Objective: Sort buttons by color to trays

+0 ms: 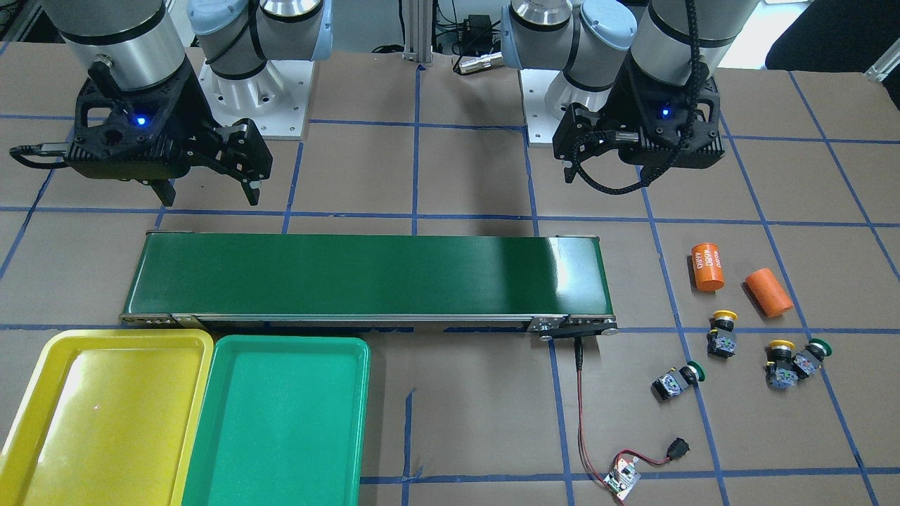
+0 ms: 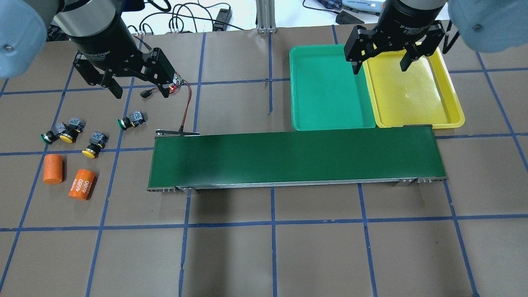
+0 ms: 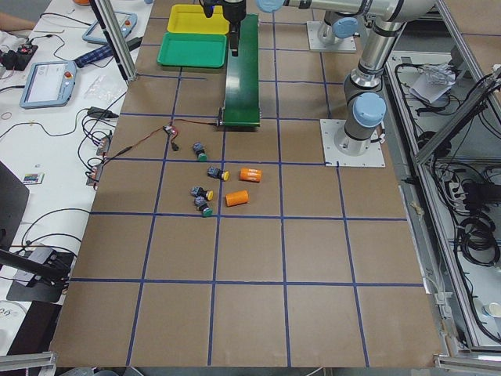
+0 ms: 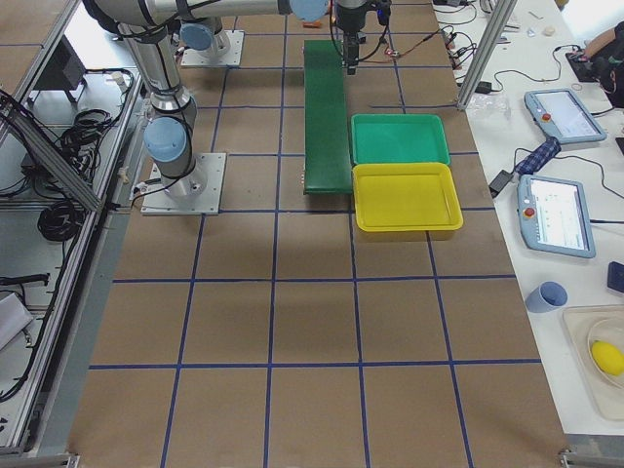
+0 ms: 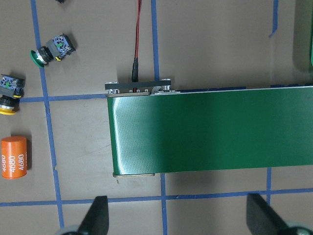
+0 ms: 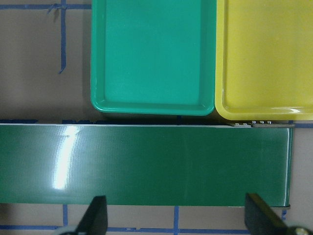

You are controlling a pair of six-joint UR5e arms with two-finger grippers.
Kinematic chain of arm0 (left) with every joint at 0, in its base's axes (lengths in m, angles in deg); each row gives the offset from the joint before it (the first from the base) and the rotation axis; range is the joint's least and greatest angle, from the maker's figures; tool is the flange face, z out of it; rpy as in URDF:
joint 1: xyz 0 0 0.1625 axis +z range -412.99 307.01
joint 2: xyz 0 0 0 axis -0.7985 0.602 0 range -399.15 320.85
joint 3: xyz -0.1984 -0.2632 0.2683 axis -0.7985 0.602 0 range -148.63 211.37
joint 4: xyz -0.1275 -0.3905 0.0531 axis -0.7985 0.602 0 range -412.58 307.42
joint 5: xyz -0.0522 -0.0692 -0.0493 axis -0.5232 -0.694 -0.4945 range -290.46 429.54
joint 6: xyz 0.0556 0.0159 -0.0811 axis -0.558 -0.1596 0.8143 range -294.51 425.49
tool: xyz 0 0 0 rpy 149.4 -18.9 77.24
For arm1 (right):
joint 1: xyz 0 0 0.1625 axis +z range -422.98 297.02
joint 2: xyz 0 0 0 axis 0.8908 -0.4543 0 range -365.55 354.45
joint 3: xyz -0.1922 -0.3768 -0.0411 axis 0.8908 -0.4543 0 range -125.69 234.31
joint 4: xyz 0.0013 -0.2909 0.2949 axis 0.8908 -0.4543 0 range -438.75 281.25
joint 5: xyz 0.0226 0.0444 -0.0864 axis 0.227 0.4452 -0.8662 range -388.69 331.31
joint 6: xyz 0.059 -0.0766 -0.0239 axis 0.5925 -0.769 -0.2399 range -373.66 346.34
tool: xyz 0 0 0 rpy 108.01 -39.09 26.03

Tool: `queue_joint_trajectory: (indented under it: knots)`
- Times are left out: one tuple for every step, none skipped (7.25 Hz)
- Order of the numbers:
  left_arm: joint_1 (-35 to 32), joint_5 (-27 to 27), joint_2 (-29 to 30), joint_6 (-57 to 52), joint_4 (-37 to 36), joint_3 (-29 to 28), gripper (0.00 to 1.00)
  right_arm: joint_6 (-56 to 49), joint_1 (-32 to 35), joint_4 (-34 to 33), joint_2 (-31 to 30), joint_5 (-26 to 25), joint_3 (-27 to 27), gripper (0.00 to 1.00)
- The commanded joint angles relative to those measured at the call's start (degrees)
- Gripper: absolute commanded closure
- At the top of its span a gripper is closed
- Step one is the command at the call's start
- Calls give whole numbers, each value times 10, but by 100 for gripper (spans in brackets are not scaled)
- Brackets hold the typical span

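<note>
L gripper spread, empty, hangs over conveyor belt end nr four small black-bodied push-buttons (2 yellow caps, 2 green), loose on table past long dark green conveyor belt. R gripper spread, empty, above conveyor belt beside shallow green plastic tray & yellow plastic tray, both w/o buttons. Sorting not begun imo. Next: L gripper lowers onto nearest green-cap button, jaws across body.
</note>
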Motion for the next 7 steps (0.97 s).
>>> queue_joint_trajectory:
  knots:
    - [0, 1, -2, -1, 0, 1, 0, 6, 4, -2, -4, -1, -1, 0]
    - [0, 2, 0, -1, 1, 1, 0, 5, 3, -2, -2, 0, 0, 0]
    - [4, 2, 2, -1, 0, 2, 0, 5, 4, -2, -4, 1, 0, 0]
    - [11, 2, 1, -11, 0, 1, 0, 6, 5, -3, -3, 2, -1, 0]
    - [23, 4, 5, -44, -1, 2, 0, 5, 7, -3, -3, 2, -1, 0]
    - [46, 4, 8, -80, 1, 3, 0, 5, 7, -2, -3, 2, -1, 0]
    - [81, 4, 12, -136, 2, 16, 0, 5, 7, -3, -3, 2, -1, 0]
